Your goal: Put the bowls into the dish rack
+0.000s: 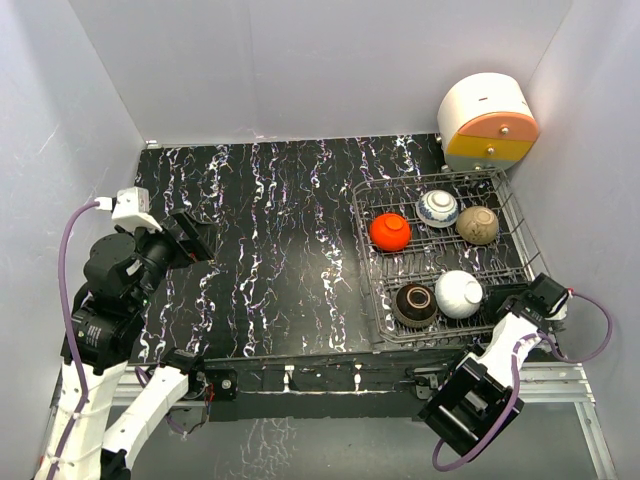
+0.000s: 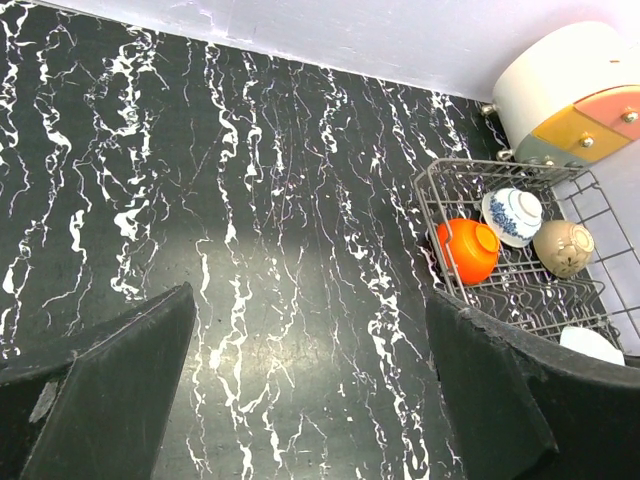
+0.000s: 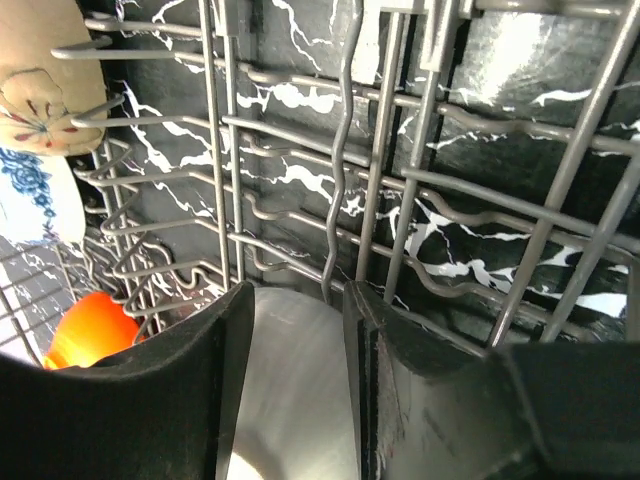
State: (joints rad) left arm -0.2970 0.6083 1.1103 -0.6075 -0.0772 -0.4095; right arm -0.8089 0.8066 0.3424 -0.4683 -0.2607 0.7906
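The grey wire dish rack point(image 1: 362, 250) stands at the right of the table. All five bowls lie in it: red-orange point(image 1: 389, 232), blue-and-white point(image 1: 437, 208), tan point(image 1: 477, 225), dark brown point(image 1: 414, 304) and white point(image 1: 459, 294). My right gripper point(image 1: 488, 298) reaches into the rack's near right corner against the white bowl. In the right wrist view the white bowl point(image 3: 295, 380) shows behind and between the part-open fingers of that gripper point(image 3: 297, 295), not gripped. My left gripper point(image 1: 190, 240) hovers wide open and empty over the table's left side, also shown in the left wrist view point(image 2: 310, 300).
A white-orange-yellow drum-shaped container point(image 1: 487, 120) stands behind the rack in the far right corner. Upright rack tines point(image 3: 345, 150) stand just beyond my right fingertips. White walls enclose the black marbled table point(image 1: 270, 230).
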